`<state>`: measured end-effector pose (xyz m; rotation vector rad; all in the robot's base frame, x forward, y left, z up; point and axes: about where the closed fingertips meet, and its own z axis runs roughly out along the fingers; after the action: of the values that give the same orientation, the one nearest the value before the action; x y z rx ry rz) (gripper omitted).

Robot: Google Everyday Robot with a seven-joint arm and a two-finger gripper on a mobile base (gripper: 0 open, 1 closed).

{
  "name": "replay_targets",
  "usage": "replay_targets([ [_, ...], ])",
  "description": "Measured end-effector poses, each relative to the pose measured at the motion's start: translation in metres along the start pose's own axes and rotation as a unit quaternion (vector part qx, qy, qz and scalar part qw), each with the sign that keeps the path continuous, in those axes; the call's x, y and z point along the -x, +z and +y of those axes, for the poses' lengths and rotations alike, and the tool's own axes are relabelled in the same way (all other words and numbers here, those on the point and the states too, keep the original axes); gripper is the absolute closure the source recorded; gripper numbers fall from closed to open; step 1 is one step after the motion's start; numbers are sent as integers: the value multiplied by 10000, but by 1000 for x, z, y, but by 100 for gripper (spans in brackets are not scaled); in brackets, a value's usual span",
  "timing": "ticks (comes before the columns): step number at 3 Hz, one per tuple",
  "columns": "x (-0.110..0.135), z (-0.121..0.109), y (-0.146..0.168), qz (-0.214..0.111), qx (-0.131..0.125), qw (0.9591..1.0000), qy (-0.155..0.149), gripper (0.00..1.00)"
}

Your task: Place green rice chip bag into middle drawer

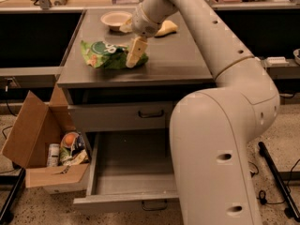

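The green rice chip bag (107, 54) lies crumpled on the grey cabinet top (173, 64), left of centre. My gripper (133, 56) hangs from the arm and its cream fingers (135, 50) sit over the bag's right end, touching or nearly touching it. The middle drawer (131, 170) is pulled open below, with a bare grey floor. Its dark bar handle (154, 205) shows at the front edge. The handled drawer above it (119, 116) is closed.
A white bowl (116, 18) and a yellow sponge (165, 28) sit at the back of the cabinet top. An open cardboard box (42, 149) with snack clutter stands on the floor at the left. My large white arm and base (220, 144) cover the drawer's right side.
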<state>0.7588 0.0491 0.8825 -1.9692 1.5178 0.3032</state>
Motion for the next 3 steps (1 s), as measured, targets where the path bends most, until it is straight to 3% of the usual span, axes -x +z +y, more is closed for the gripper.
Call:
replay_targets([
  [3, 12, 3, 16, -71, 237, 9997, -68, 86],
])
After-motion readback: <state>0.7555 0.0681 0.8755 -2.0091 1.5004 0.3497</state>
